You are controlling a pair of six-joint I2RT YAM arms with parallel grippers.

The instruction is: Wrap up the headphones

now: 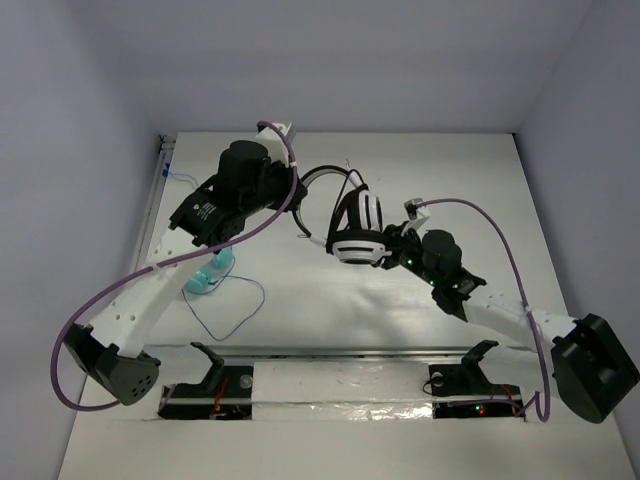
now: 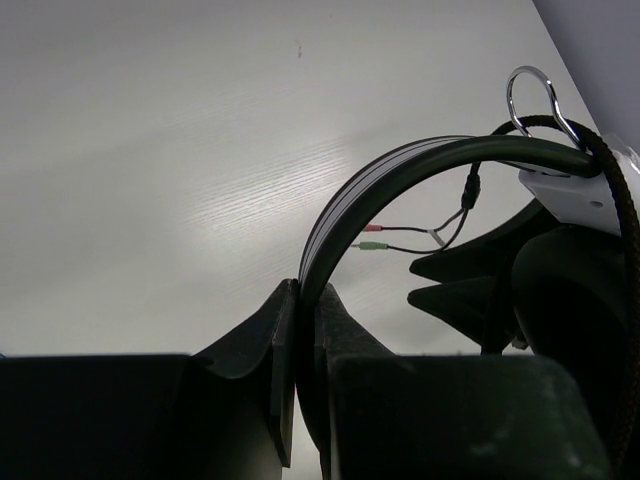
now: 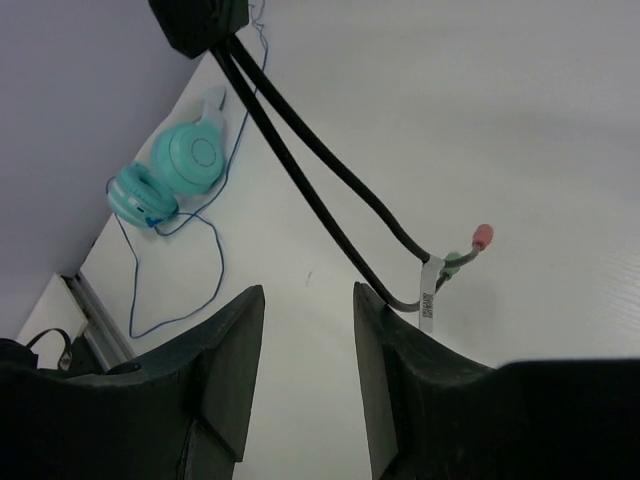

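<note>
The dark fingers of the left pincer (image 2: 300, 330) fill the bottom of the left wrist view. They are pressed together on the headband (image 2: 400, 165) of the headphones (image 1: 357, 230), whose black-and-white edge rises out of the slit between them. The white table (image 1: 460, 170) is seen whole only from above. There the headphones sit at about its middle, with the left arm (image 1: 150, 295) reaching in from the left edge and the right arm (image 1: 500, 312) from the near-right corner. That view shows both sets of fingers beside the headphones, and the wrist cameras show them too. The right pincer (image 3: 308, 300) stands apart with nothing held, and bare table shows through the gap. A round black earcup (image 2: 570, 320) looms at the right of the left wrist view. The small teal object (image 3: 185, 165) lies close to the left edge, nearer the near-left corner than the far one, and its thin blue cord (image 3: 222, 262) loops toward the near edge. The thin black cable (image 3: 310, 170), hardly visible from above, crosses the right wrist view in two strands that pass just beyond the right finger. It ends in a pink plug (image 3: 482, 237) and a green plug (image 3: 455, 263), with a small white tag (image 3: 430, 298) beside them. The left wrist view shows the same plugs, small, under the headband's arch.
</note>
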